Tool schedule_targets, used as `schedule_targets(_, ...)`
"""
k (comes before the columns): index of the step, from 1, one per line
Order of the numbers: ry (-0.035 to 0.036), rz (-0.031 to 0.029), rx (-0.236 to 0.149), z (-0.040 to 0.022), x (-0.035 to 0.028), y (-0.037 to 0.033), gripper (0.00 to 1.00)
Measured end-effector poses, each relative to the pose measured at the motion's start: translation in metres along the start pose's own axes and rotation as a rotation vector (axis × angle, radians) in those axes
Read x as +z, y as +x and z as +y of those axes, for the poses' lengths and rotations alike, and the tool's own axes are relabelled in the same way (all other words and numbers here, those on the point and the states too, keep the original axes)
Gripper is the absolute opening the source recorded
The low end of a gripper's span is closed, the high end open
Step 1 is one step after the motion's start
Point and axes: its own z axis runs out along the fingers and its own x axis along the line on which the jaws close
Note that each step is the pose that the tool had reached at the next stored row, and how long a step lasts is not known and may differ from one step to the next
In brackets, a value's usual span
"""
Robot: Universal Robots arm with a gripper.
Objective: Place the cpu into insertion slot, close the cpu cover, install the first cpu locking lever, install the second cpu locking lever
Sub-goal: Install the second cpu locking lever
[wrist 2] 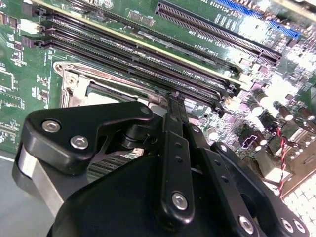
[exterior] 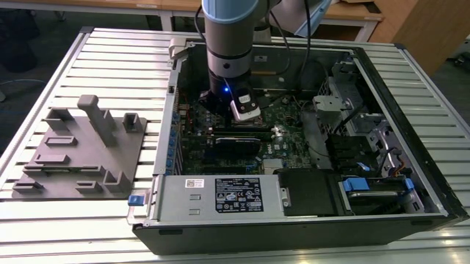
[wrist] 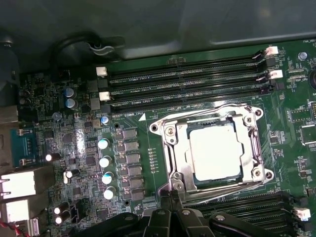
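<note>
Gripper (wrist: 170, 210), fingers pressed together and holding nothing, is hovering at the cover (wrist: 180, 173) edge; cpu (wrist: 216, 151) is sitting toward one o'clock.

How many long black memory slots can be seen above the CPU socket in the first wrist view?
4: they lie parallel, one farthest from the cpu, two in the middle, one nearest it. More dark slots beyond the socket's other side are partly hidden by the gripper.
</note>
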Motion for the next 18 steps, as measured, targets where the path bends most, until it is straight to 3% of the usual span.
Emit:
schedule_targets(7,-0.0081,0.0014,0.0,-0.0034,-0.0002,-0.0005,0.11)
schedule_targets(10,-0.0312,0.0051,0.002,-0.0044,-0.0003,-0.0007,0.11)
schedule_targets(11,-0.0355,0.0057,0.002,-0.0051,-0.0003,-0.0008,0.11)
schedule_targets(16,-0.0431,0.007,0.002,-0.0092,0.0,-0.0015,0.11)
schedule_targets(18,-0.053,0.0087,0.003,-0.01,0.0,-0.0016,0.11)
